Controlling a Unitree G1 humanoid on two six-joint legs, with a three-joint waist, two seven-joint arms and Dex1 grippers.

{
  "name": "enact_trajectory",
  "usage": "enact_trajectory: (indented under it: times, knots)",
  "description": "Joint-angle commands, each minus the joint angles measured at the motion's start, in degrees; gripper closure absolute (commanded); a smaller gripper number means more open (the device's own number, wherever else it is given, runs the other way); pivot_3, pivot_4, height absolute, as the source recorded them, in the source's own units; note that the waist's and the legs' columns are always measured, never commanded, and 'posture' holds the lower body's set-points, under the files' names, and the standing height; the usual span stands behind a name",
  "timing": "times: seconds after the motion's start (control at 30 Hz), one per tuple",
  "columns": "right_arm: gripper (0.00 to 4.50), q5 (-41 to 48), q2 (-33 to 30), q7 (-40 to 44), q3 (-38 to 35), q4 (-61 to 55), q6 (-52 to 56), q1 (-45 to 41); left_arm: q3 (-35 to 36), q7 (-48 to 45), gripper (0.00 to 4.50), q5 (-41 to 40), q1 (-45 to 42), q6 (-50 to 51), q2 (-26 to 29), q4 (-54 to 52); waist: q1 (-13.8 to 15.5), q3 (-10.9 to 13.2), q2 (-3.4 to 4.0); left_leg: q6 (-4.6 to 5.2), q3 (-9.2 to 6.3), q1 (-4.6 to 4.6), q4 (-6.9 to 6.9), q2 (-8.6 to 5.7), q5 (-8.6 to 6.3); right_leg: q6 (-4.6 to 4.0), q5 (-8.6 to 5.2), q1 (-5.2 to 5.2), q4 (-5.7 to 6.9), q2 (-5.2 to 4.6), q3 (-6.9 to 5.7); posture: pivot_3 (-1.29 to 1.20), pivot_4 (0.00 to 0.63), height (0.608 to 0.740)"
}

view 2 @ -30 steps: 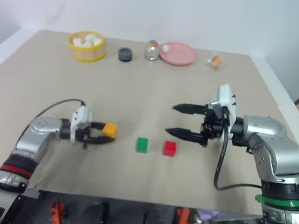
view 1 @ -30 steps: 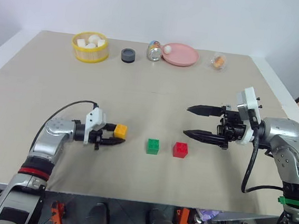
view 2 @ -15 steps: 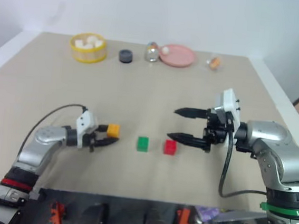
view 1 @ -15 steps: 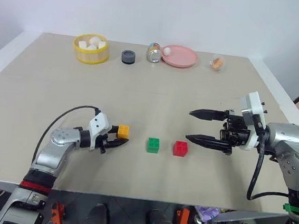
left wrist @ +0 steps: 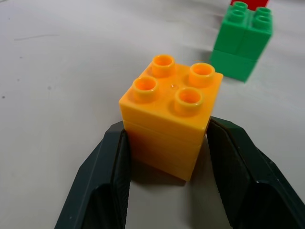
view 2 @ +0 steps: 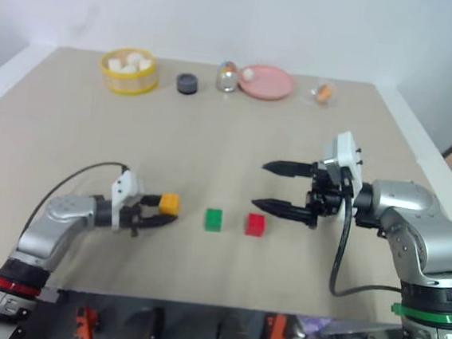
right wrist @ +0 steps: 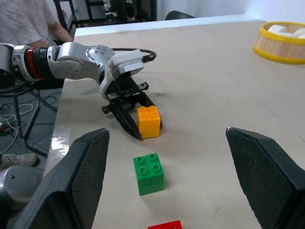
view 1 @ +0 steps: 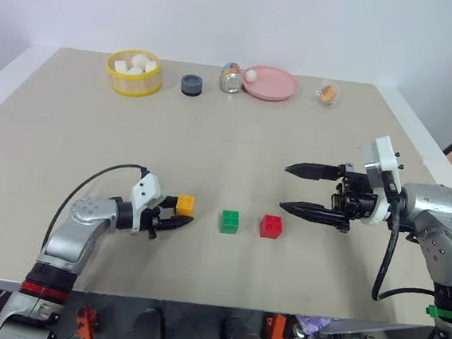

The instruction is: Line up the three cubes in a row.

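A yellow-orange cube (view 1: 185, 205) sits between the fingers (left wrist: 112, 167) of my left gripper (view 1: 183, 211), which is shut on its sides. The cube's base is above the tabletop, left of the other two. The green cube (view 1: 230, 221) stands on the table a short gap to its right, and the red cube (view 1: 271, 226) stands just beyond the green one, so all three lie roughly in one line. My right gripper (view 1: 284, 186) hovers to the right of the red cube. It is open, points left and holds nothing.
Along the far edge of the table stand a yellow basket (view 1: 134, 72) with white lumps, a dark round piece (view 1: 191, 84), a small can (view 1: 232, 78), a pink plate (view 1: 270, 83) with a white ball, and a small orange item (view 1: 327, 93). A seated person (right wrist: 24, 21) shows in the right wrist view.
The head view has shifted slightly. My left wrist has turned a little with the yellow-orange cube still gripped. The right arm and the green and red cubes have stayed put.
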Motion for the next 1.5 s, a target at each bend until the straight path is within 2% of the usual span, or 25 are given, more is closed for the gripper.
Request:
enact_trajectory:
  times: [0.03, 0.37, 1.47, 1.5]
  knots:
    - [0.46, 0.7, -0.3, 0.5, -0.9, -0.8, -0.5, -0.7, 0.6, -0.6, 2.68, -1.2, 0.6, 0.0, 1.2, -2.3, 0.0, 0.0, 0.00, 0.00, 0.00, 0.00, 0.00, 0.00, 0.00, 0.00, 0.00, 0.00, 0.00, 0.00, 0.00, 0.00, 0.150, 0.740]
    - [0.46, -0.3, -2.0, 2.1, -0.9, -1.9, -1.2, 2.8, -0.5, -0.2, 2.68, -2.1, 1.4, 0.8, 0.8, -4.0, 0.0, 0.0, 0.00, 0.00, 0.01, 0.00, 0.00, 0.00, 0.00, 0.00, 0.00, -0.01, 0.00, -0.01, 0.01, 0.00, 0.150, 0.740]
    - [0.46, -0.8, -0.7, 1.1, -0.3, -1.3, -1.2, 1.6, -0.8, -1.1, 2.68, -3.1, 2.4, 0.7, 2.3, -3.4, 0.0, 0.0, 0.00, -0.01, 0.01, 0.00, 0.01, 0.00, 0.00, -0.01, 0.01, -0.02, 0.00, -0.01, 0.00, 0.00, 0.150, 0.740]
    - [0.46, -0.8, -0.7, 1.1, -0.2, -1.3, -1.2, 1.6, -0.8, -1.4, 1.88, -3.7, 2.4, 1.2, 2.2, -3.4, 0.0, 0.0, 0.00, 0.00, 0.01, 0.00, 0.01, 0.00, 0.00, -0.01, 0.01, -0.02, 0.00, 0.00, 0.01, 0.00, 0.150, 0.740]
